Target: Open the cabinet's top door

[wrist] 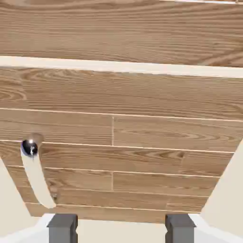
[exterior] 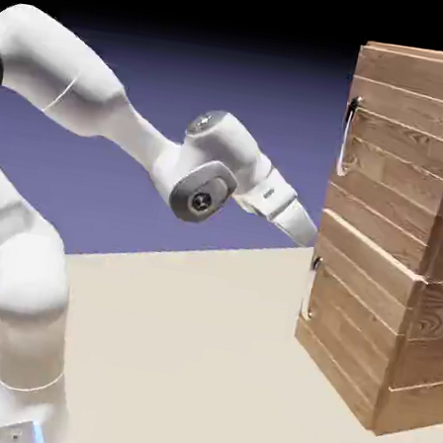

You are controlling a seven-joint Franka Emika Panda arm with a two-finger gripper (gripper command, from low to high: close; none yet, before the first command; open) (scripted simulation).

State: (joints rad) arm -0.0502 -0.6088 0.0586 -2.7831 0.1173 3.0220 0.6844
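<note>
- My arm (exterior: 102,113) rises from the lower left of the exterior view and reaches right, toward the cabinet (exterior: 399,232), which stands on the pale table (exterior: 196,352) at the right side of the scene.
- My pincer (wrist: 121,228) is open wide: in the hand view its two grey fingertips (wrist: 62,227) sit well apart at the bottom edge, with nothing between them but wood and table. It has hold of nothing.
- In the exterior view my hand points right and a little downward; its tip is just beside the cabinet's front, near the seam between the two doors. I cannot tell there whether it touches the wood.
- The top door (exterior: 402,143) is the larger upper panel of brown horizontal planks. It looks shut, lying flush with the cabinet's front.
- Its long grey bar handle (exterior: 347,134) runs upright along the door's left edge in the exterior view, above my hand and apart from it.
- The lower door (exterior: 351,315) sits beneath it, with a smaller handle (exterior: 310,289) at its left edge.
- The hand view is mostly filled by wood planks, with a pale gap line across the upper part.
- At the left of that view a pale curved handle (wrist: 37,178) with a shiny dark end shows; it lies to the left of my left fingertip, not between the tips.
</note>
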